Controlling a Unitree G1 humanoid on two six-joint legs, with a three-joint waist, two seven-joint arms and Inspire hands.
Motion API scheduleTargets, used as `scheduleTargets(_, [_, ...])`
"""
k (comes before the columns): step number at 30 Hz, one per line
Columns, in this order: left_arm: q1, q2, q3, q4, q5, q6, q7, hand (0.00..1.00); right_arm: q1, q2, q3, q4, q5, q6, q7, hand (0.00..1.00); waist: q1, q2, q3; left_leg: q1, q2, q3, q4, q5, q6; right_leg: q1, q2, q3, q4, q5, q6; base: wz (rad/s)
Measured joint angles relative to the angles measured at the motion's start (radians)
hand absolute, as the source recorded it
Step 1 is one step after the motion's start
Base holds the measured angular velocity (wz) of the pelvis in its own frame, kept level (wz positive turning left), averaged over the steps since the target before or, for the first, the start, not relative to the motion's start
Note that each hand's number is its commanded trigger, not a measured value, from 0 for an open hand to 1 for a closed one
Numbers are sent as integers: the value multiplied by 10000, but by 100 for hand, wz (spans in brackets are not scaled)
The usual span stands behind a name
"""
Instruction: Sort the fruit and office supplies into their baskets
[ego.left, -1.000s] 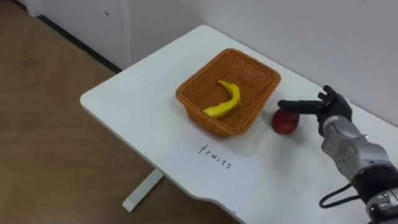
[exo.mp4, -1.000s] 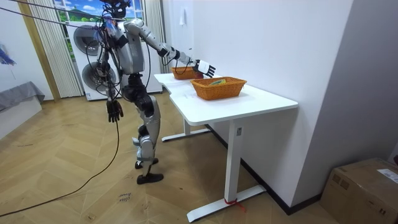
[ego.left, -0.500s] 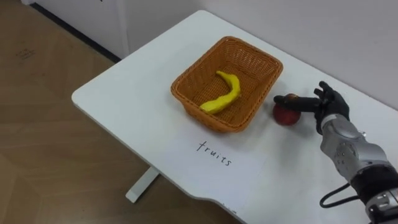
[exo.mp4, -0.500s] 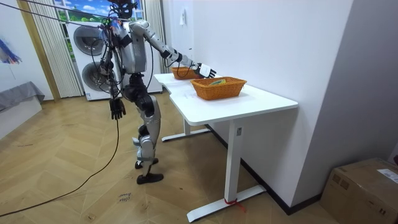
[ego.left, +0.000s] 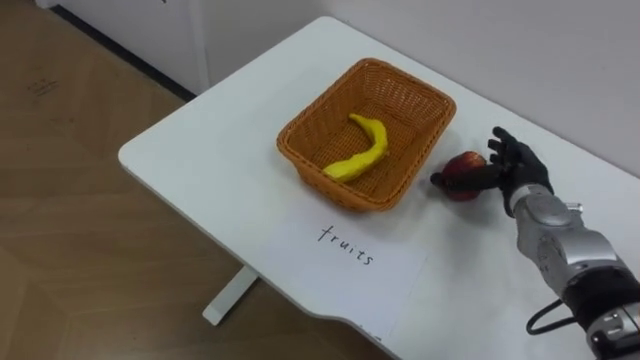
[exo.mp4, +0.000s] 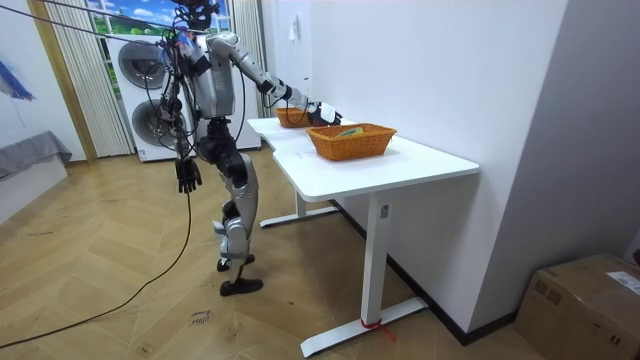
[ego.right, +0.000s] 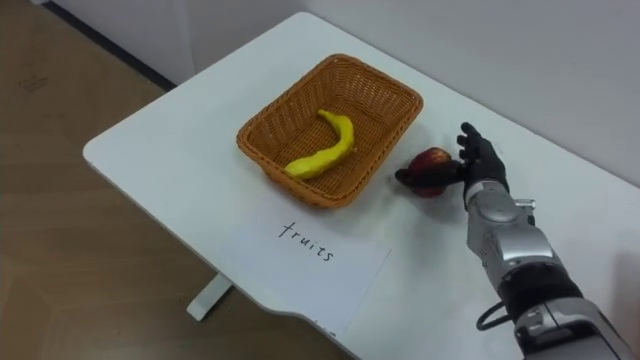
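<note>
A woven fruit basket (ego.left: 300, 150) stands on the white table (ego.left: 200, 165) with a yellow banana (ego.left: 358, 155) lying in it. Just right of the basket lies a red apple (ego.left: 464, 170) on the tabletop. My right hand (ego.left: 512, 165) sits against the apple's right side, open: the fingers point up behind it and the thumb reaches across its front. The apple rests on the table. In the room view my left hand (exo.mp4: 186, 175) hangs by my thigh with relaxed fingers, holding nothing.
A paper sheet (ego.left: 345, 255) with a handwritten label lies in front of the basket near the table's front edge. In the room view a second woven basket (exo.mp4: 292, 117) stands on the adjoining table nearer the camera. The wall runs close behind the table.
My right hand has dropped from above the apple to its right side, thumb now across its front. The head camera shifted slightly. The apple stays in place.
</note>
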Motion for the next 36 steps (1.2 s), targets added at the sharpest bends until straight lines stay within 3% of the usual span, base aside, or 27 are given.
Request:
scheduleTargets(12, [-119, -9, -222, 84, -30, 9, -192, 0, 0, 10, 388, 206, -2150, 19, 396, 0, 209, -65, -27, 26, 39, 43, -38, 4, -7, -22, 12, 67, 18, 1, -3, -1])
scheduleTargets(16, [-195, 6, -195, 109, -29, -7, -180, 0, -2, 10, 390, 254, -2671, 18, 565, 0, 250, -188, 24, 4, 58, 45, -41, 10, -21, -53, 28, 70, 20, 1, -5, 0])
scheduleTargets(18, [-219, 22, -193, 110, -30, -11, -182, 0, -2, 10, 391, 410, -2827, 19, 721, 0, 258, -290, -2, -25, 64, 61, -48, 15, -28, -114, 34, 74, 21, 4, -11, 0])
scheduleTargets(19, [-261, 24, -192, 115, -30, -11, -186, 0, -3, 9, 391, 529, -2856, 19, 762, 88, 274, -347, -10, -43, 67, 63, -47, 15, -29, -144, 36, 72, 21, 11, -22, 0])
scheduleTargets(20, [-309, 21, -193, 115, -28, -14, -188, 0, -3, 7, 391, 598, -2855, 18, 818, 100, 291, -375, -3, -45, 67, 73, -47, 15, -28, -148, 35, 75, 22, 17, -30, -5])
scheduleTargets(26, [-519, 44, -180, 114, -26, -108, -182, 0, -107, -88, 387, 858, -3273, -3, 785, 100, 497, -373, 0, -41, 79, 112, -51, 15, -27, -149, 29, 83, 24, 25, -38, -2])
scheduleTargets(36, [-541, 37, -188, 143, -23, -108, -184, 0, -239, -318, 386, 910, -3988, -96, 851, 100, 510, -381, 24, -32, 85, 135, -139, 16, -29, -176, 33, 124, 12, 26, -40, 0])
